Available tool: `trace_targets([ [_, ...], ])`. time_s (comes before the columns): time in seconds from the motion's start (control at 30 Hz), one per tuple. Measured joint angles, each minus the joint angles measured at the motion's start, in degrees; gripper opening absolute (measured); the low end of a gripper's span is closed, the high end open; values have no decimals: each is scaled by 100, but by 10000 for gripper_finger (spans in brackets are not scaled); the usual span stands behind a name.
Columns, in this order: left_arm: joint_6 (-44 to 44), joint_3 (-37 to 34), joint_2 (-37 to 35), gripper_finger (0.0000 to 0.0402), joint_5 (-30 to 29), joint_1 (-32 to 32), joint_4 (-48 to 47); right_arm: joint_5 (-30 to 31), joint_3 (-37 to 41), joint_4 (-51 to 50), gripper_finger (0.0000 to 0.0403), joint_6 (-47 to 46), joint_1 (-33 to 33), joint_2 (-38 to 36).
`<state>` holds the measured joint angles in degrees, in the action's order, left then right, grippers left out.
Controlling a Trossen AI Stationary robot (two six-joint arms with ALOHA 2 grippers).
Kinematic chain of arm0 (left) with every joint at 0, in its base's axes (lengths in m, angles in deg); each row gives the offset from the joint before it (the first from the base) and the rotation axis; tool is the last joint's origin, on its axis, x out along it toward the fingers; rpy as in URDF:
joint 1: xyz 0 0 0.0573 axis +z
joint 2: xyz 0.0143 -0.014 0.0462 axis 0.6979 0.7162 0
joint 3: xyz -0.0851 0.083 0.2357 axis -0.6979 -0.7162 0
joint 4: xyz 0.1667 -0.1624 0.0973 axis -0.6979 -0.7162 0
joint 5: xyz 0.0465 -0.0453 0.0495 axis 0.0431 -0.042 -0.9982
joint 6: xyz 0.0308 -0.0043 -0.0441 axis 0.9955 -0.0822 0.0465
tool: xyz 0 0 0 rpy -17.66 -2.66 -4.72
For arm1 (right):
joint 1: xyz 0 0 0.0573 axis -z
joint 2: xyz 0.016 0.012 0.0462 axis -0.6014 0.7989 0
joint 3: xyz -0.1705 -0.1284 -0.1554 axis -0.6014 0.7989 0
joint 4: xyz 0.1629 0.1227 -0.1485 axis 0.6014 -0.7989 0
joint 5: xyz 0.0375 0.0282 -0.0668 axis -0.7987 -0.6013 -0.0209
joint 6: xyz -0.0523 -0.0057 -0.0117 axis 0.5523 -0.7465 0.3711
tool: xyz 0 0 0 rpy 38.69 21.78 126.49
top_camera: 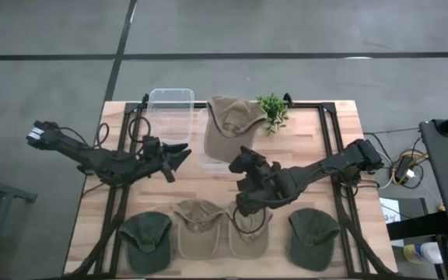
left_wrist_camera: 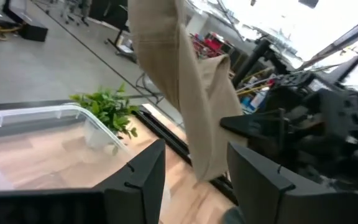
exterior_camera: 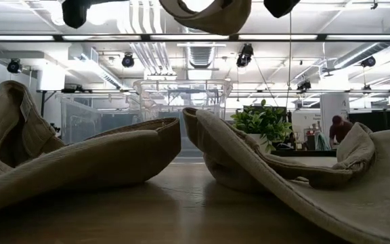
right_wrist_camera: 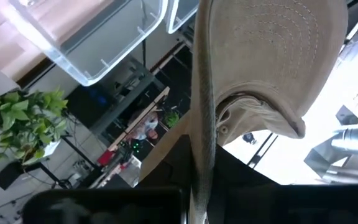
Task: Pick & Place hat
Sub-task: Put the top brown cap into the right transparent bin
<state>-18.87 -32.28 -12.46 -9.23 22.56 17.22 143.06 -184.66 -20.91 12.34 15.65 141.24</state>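
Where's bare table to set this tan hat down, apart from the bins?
Bare wood lies along the table's left edge beyond the left gripper, and at the right beside the plant, toward the table's right edge. The front row of four hats is crowded. The right gripper holds the tan hat over the clear bins.

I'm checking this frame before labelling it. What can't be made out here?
- Right gripper, high view: its fingers hide under the tan hat.
- Tan hat, low view: cut off by the top edge.
- Clear bins, low view: bases hidden behind the foreground hats.
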Motion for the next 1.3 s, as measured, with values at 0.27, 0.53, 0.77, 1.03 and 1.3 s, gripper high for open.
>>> trace_targets([
  [0.27,-6,138,337,165,68,387,71,-4,0,349,13,211,2,134],
  [0.53,-9,333,580,165,421,509,114,-8,0,397,13,272,0,176],
  [0.77,67,530,794,165,689,613,190,-11,0,603,13,299,-2,178],
  [1.03,230,556,969,156,1018,794,194,-28,0,826,13,383,-2,177],
  [1.3,277,555,921,21,1128,884,133,-148,0,826,13,-15,-8,176],
])
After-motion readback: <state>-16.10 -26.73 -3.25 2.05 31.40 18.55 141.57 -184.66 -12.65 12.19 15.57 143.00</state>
